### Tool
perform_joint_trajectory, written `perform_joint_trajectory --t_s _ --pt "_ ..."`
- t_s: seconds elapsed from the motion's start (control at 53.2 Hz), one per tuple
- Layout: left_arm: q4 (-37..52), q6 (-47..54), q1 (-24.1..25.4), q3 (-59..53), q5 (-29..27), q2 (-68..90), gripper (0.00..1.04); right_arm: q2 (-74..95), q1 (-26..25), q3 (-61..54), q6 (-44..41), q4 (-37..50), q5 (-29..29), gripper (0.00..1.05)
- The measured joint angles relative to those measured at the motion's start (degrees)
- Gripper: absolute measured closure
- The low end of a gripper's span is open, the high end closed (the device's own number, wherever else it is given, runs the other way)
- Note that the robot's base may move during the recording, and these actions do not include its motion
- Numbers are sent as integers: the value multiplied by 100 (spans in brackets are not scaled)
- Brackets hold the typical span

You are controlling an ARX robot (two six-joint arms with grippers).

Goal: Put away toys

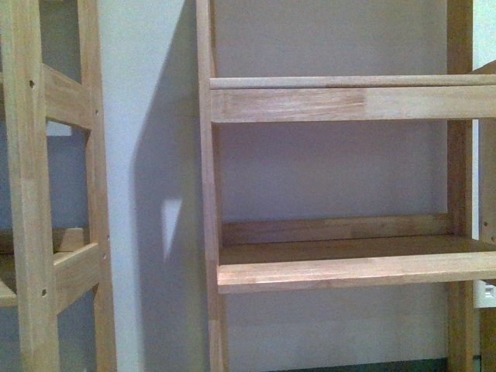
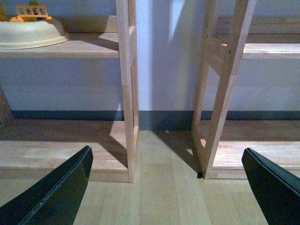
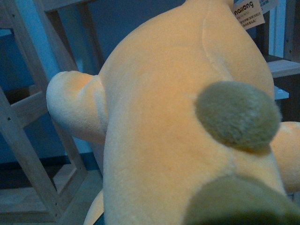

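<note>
Black left fingers (image 2: 51, 192) are spread wide with nothing between them, over bare floor (image 2: 159, 187). Right fingers are hidden behind the plush (image 3: 159, 140), so can't tell their state. The plush fills the right wrist view, pressed close to that arm, probably held there. Its long axis runs away from that camera, tag (image 3: 247, 13) at the far end. Right arm is much nearer. Count: one plush, two shelf units (image 1: 333, 263) ahead, one cream basin (image 2: 28, 33) on a shelf.
</note>
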Motion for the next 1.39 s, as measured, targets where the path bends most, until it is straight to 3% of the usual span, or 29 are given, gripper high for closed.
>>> perform_joint_trajectory --t_s 1.11,1.185,1.26,1.392 --pt "0 0 0 0 -2 0 6 0 -2 0 0 0 0 85" --pt "0 0 0 0 0 0 6 -66 70 28 -160 -291 343 85" --pt "0 0 0 0 -7 0 6 -42 81 225 -433 -1110 850 85" --pt "0 0 0 0 0 0 6 245 59 772 -509 -1521 1073 85"
